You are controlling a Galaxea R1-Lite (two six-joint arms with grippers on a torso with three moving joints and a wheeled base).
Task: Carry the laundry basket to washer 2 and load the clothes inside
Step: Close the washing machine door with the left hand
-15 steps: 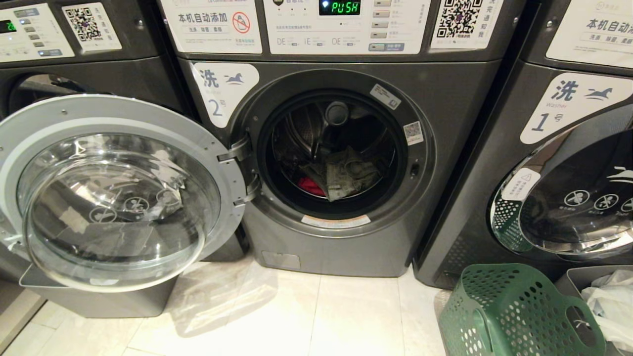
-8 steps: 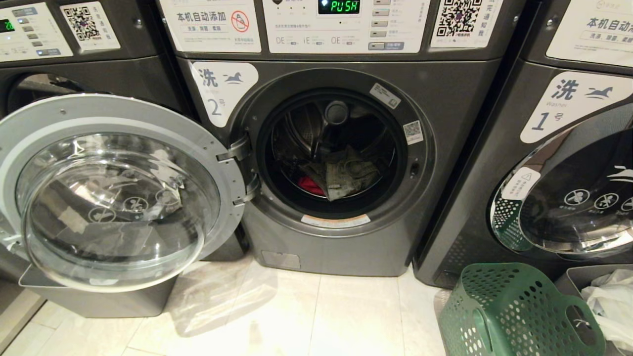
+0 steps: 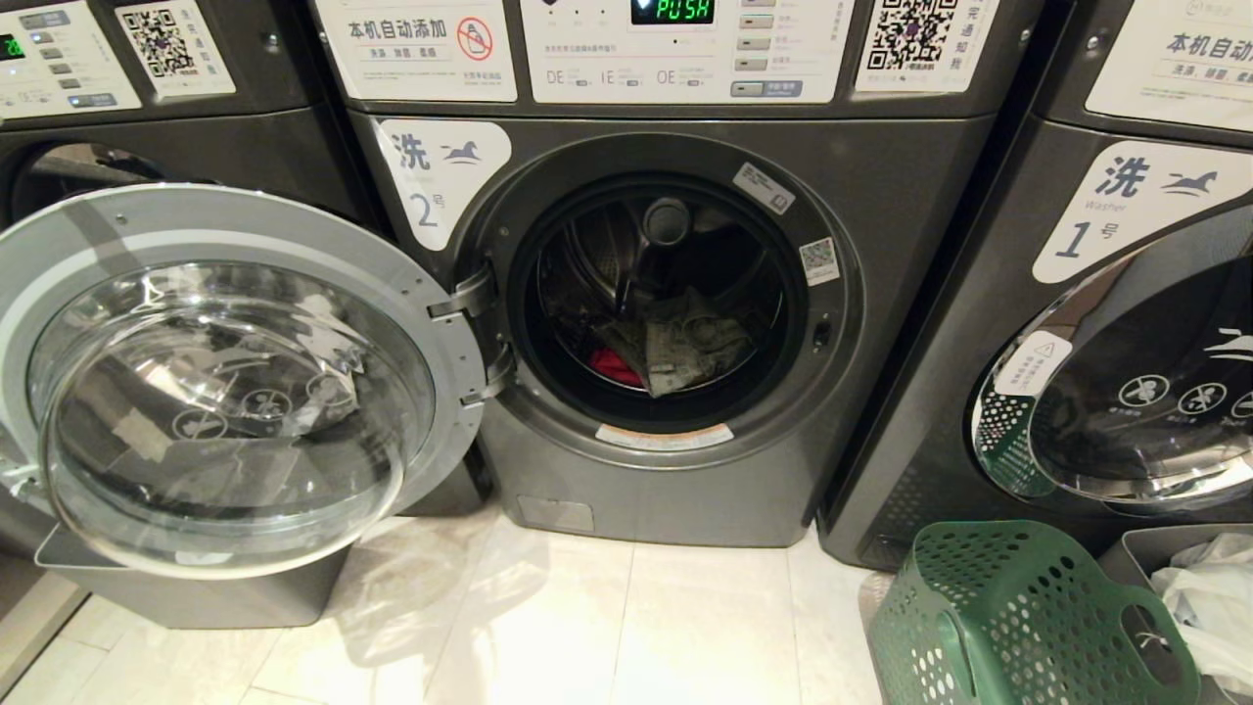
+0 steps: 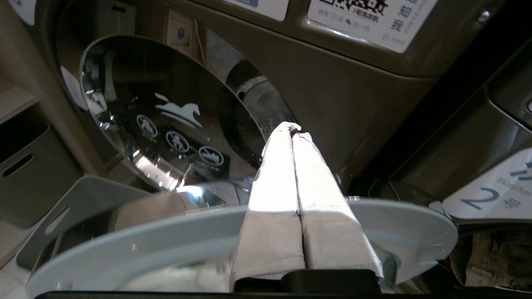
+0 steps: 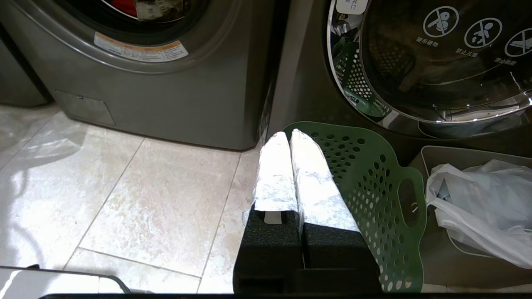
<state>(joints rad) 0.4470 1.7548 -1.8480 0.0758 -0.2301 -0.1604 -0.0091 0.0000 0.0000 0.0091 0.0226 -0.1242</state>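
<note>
Since a second ago almost nothing differs in the head view: washer 2 keeps its door swung wide, the clothes lying low in the drum. The laundry basket stands on the floor's right edge, partly cut off. Left gripper, pressed together and empty, hangs above the door's rim; right gripper, likewise closed, hangs beside the basket.

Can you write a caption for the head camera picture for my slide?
Washer 2 stands open, the clothes in its drum, the laundry basket on the floor.
</note>
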